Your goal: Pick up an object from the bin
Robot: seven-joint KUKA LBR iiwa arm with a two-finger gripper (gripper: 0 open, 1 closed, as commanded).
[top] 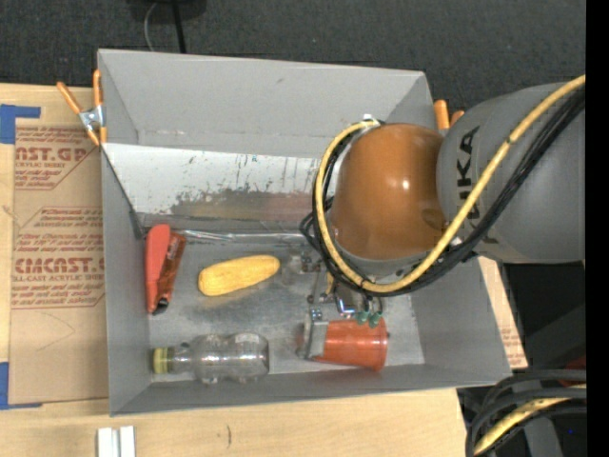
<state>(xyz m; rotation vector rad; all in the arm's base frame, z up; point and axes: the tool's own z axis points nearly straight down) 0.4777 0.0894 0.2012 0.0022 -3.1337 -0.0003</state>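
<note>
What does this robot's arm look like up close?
The thick, rounded grey arm carries black KUKA lettering. Its wrist wears a glossy orange dome-shaped cover, ringed by looping yellow and black cables; one yellow cable runs along the grey arm. A small metallic gripper with thin wires sits underneath.

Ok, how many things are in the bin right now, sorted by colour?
Red: 2, the stapler at the left wall and the cup at the near right
Yellow: 1, the corn cob in the middle
Clear: 1, the plastic bottle at the near left
Total: 4
</note>
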